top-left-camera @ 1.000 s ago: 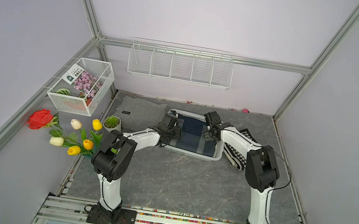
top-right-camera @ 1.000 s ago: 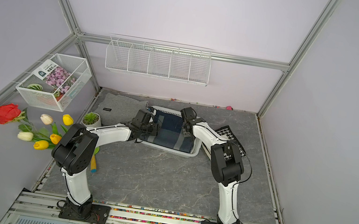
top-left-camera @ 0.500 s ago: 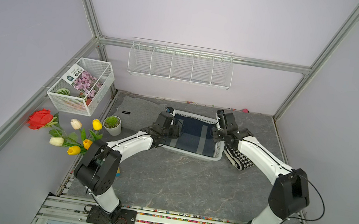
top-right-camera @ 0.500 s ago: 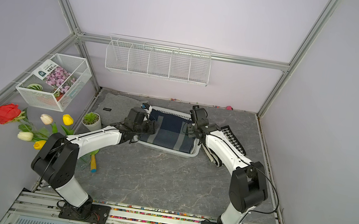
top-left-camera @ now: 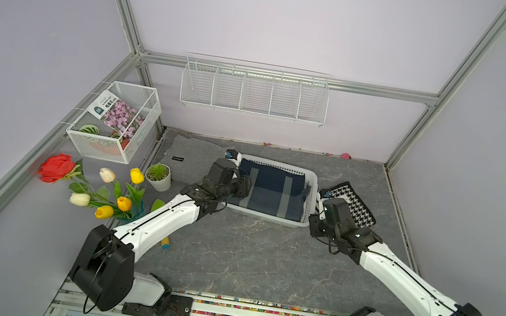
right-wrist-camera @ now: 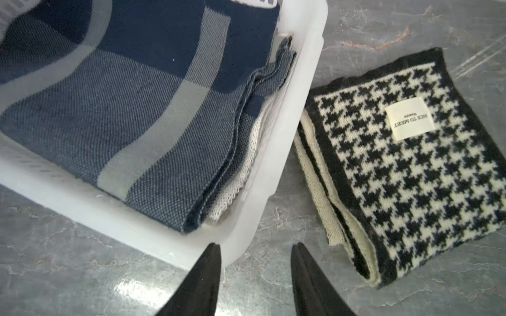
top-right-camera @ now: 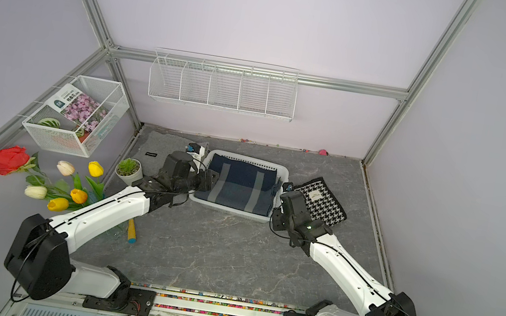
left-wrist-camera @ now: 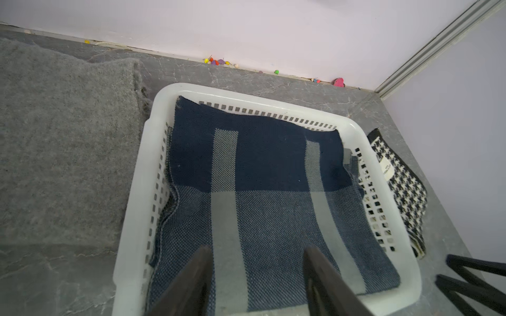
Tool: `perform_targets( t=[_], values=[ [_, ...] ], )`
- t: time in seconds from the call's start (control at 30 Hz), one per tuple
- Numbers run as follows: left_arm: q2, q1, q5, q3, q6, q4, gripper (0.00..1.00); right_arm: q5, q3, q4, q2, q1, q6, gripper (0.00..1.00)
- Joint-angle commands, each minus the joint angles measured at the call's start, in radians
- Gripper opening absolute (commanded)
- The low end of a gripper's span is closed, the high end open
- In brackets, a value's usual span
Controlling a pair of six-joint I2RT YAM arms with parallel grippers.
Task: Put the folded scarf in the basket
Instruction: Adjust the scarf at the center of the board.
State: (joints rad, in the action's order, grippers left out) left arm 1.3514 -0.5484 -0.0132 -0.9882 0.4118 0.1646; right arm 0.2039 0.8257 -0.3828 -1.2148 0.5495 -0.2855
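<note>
Folded scarf (top-left-camera: pixel 270 189), navy with grey bands: laid flat inside the basket (top-left-camera: pixel 266 217) and covering most of its floor; a cream knit layer is seen beneath it in the right wrist view. The basket is set on the grey marbled tabletop (top-left-camera: pixel 262 261), toward the back wall. Left gripper (left-wrist-camera: pixel 256 249): held over the near left part of the scarf, jaws parted, nothing grasped. Right gripper (right-wrist-camera: pixel 256 245): held over bare tabletop just off the basket's near right corner, jaws parted, nothing between them. Houndstooth scarf (right-wrist-camera: pixel 410 169): folded, with a white label on top, laid on the tabletop just beside the basket's right wall. Grey felt cloth (top-left-camera: pixel 193 155): spread on the tabletop at the basket's left side.
</note>
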Motion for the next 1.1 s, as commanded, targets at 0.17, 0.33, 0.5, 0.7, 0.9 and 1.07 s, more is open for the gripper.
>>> perform_targets(
  t=[0.17, 0.33, 0.5, 0.7, 0.9, 1.07],
  values=[
    [-0.054, -0.004, -0.041, 0.196, 0.033, -0.082, 0.58, 0.099, -0.099, 0.011, 0.125, 0.000, -0.076, 0.50],
    [-0.073, -0.004, -0.020, 0.289, 0.017, -0.170, 0.58, 0.135, -0.097, 0.010, 0.101, -0.003, -0.077, 0.51],
    [-0.065, -0.005, -0.098, 0.299, 0.037, -0.221, 0.58, 0.046, -0.073, 0.002, 0.055, -0.002, -0.063, 0.51],
    [-0.093, -0.005, -0.083, 0.274, 0.007, -0.179, 0.58, 0.078, -0.078, 0.019, 0.041, -0.002, -0.062, 0.51],
    [-0.165, -0.013, -0.054, 0.302, 0.024, -0.183, 0.58, 0.161, -0.056, 0.012, 0.002, -0.052, -0.060, 0.54],
    [-0.184, -0.015, -0.041, 0.303, 0.017, -0.171, 0.58, 0.058, 0.046, -0.024, -0.132, -0.213, -0.065, 0.55]
  ],
)
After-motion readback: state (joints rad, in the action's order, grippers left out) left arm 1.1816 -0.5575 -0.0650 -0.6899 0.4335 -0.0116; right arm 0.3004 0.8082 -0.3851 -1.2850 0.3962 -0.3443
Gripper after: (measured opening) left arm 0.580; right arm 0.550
